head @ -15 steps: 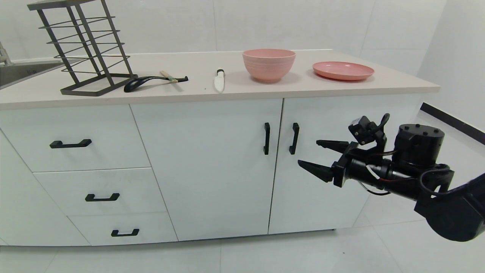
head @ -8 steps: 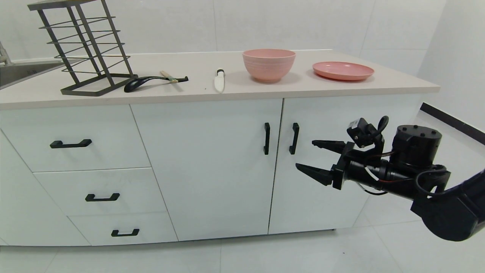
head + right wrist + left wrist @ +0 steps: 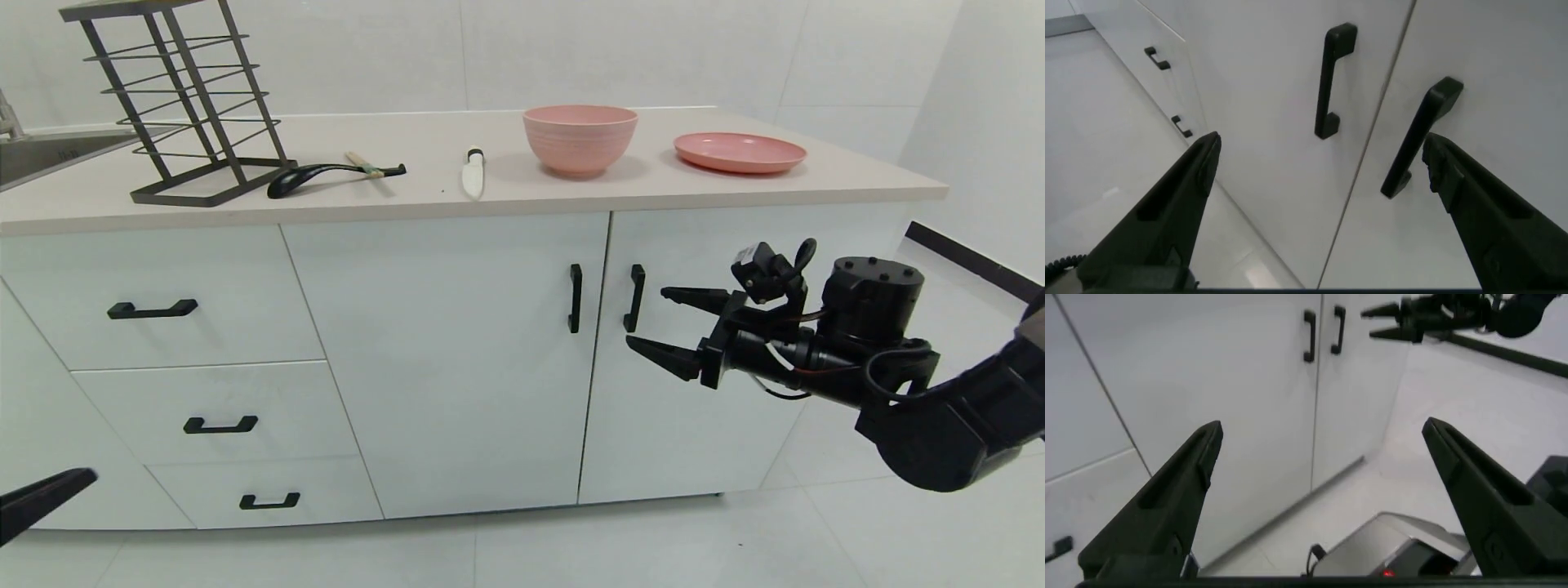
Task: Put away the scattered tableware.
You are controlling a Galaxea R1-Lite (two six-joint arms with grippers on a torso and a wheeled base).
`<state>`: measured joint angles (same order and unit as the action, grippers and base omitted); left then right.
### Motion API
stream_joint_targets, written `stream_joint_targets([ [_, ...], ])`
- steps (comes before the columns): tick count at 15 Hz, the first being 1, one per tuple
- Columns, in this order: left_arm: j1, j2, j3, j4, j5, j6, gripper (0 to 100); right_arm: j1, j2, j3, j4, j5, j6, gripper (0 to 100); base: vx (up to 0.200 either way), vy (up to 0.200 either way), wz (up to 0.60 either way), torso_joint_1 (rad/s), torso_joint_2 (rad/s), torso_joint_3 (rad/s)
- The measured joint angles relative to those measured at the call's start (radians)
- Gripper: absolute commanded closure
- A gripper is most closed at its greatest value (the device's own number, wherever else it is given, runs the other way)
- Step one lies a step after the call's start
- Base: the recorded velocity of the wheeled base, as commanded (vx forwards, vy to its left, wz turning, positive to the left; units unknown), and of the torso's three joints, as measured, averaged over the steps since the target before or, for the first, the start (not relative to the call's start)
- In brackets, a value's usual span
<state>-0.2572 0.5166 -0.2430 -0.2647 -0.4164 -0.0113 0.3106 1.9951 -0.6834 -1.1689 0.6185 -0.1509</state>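
On the counter lie a pink bowl [image 3: 580,137], a pink plate [image 3: 739,152], a white knife [image 3: 473,173], a black spoon [image 3: 326,174] and chopsticks [image 3: 363,165]. My right gripper [image 3: 647,318] hangs open and empty below counter height, in front of the right cabinet door and close to its black handle [image 3: 633,298]. Up close, the right gripper [image 3: 1323,140] faces both door handles [image 3: 1333,82]. My left gripper [image 3: 1323,429] is open and empty, low before the cabinet. One of its fingers [image 3: 45,496] shows near the drawers.
A black wire dish rack [image 3: 188,106] stands at the counter's left, next to a sink [image 3: 57,151]. Three drawers with black handles [image 3: 153,309] fill the cabinet's left side. White tiled floor [image 3: 571,555] lies in front, with a wall at the right.
My right gripper has moved slightly left, closer to the door handles, staying open. A finger of the left gripper has come into the head view at the lower left.
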Motion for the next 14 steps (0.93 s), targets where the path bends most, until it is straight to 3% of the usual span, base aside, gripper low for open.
stream_joint_targets([
  [4, -0.097, 0.322, -0.072, -0.09, -0.013, 0.019, 0, -0.003, 0.03, -0.04, 0.0, -0.007, 0.004, 0, 0.0, 0.0, 0.0, 0.0, 0.0, 0.0],
  [8, -0.209, 0.596, -0.17, -0.202, -0.014, 0.118, 0, -0.016, 0.059, -0.047, -0.001, -0.009, 0.001, 0, 0.0, 0.0, 0.0, 0.0, 0.0, 0.0],
  [11, -0.303, 0.791, -0.201, -0.41, -0.031, 0.144, 0, -0.021, 0.085, -0.056, -0.013, -0.009, 0.003, 0, 0.0, 0.0, 0.0, 0.0, 0.0, 0.0],
  [14, -0.369, 0.98, -0.209, -0.657, -0.106, 0.158, 0, -0.021, 0.108, -0.086, -0.014, -0.007, 0.005, 0, 0.0, 0.0, 0.0, 0.0, 0.0, 0.0],
])
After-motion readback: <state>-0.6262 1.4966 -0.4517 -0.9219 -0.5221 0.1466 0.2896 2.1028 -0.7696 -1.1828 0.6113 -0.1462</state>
